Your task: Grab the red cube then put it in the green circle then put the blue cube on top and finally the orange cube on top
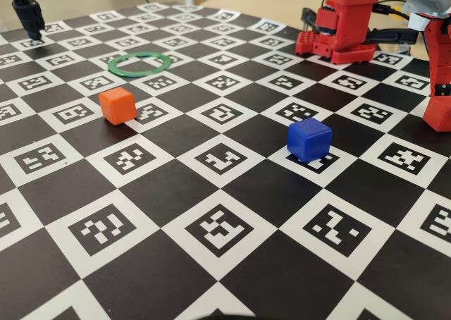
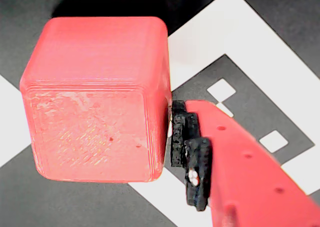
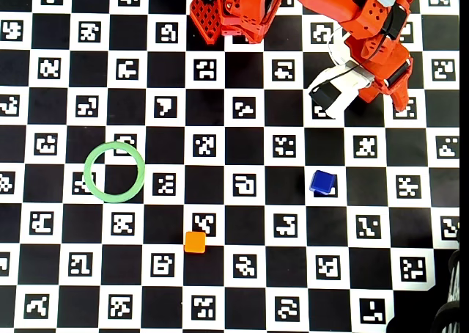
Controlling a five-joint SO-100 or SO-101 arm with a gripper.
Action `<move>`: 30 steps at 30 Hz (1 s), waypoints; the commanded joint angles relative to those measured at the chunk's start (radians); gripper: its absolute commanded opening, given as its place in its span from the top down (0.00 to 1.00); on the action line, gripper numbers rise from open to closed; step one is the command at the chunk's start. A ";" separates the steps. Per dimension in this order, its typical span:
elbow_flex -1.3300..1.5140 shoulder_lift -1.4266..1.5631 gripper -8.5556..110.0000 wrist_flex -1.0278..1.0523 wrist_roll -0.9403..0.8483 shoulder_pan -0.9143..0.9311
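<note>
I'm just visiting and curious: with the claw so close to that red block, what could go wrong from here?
Only one finger shows in the wrist view, against the red cube's side, so it might shove the cube rather than pinch it. The green circle lies far across the board in the overhead view, so a weak grip could drop the cube on the way.

Bright, even light fills the sharp fixed and overhead views, with faint sheen on the tabletop's [image 1: 63,186] dark squares at lower left, while the close wrist view is soft, overexposed, washing the red cube [image 2: 97,99] pinkish.
</note>
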 commanded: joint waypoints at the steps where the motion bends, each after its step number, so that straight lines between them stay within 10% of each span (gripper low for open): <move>1: -0.034 0.020 0.59 -0.009 -0.014 0.008; 30: -0.055 0.028 0.88 0.023 0.040 0.038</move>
